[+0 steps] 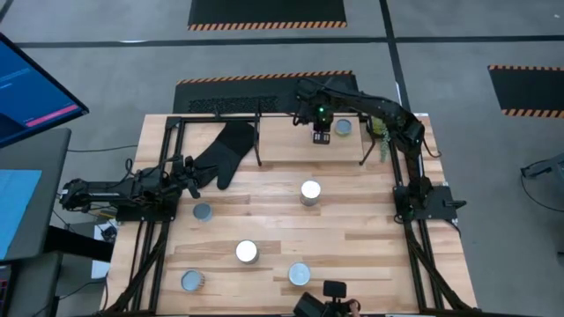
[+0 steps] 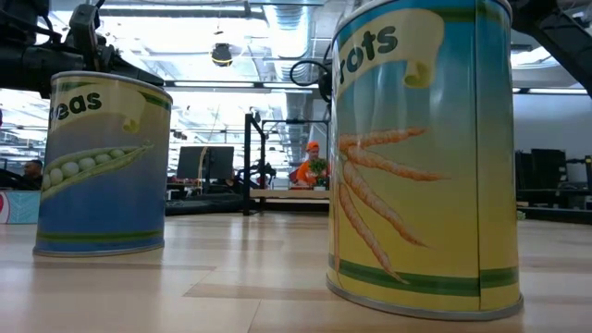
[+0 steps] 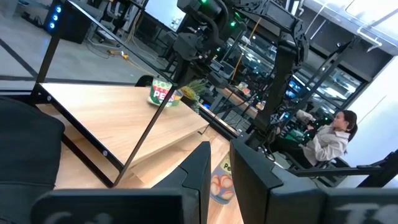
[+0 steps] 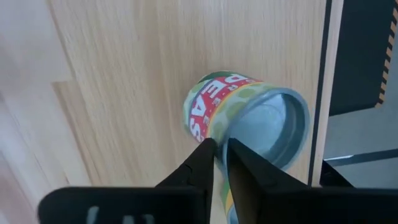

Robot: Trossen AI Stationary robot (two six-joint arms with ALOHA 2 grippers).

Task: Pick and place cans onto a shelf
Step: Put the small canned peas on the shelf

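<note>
From above, the right hand (image 1: 321,137) is hovering over the shelf (image 1: 282,141) beside a can (image 1: 343,129). Its wrist view is showing fingers nearly pressed together, pinching nothing; it should be lifting straight up, avoiding bumping it. The left hand (image 1: 189,172), slightly spread, is waiting at the tabletop (image 1: 352,246) edge.

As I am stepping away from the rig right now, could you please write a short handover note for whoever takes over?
Left gripper: parked at the table's left edge, holding nothing.
Right gripper: over the shelf, right beside a shelved can, not gripping it.
Done: two cans stand on the shelf, one near its right end.
Left: five cans on the table, namely the centre can, the left can, the white-topped can, the front can and the front-left can.
</note>
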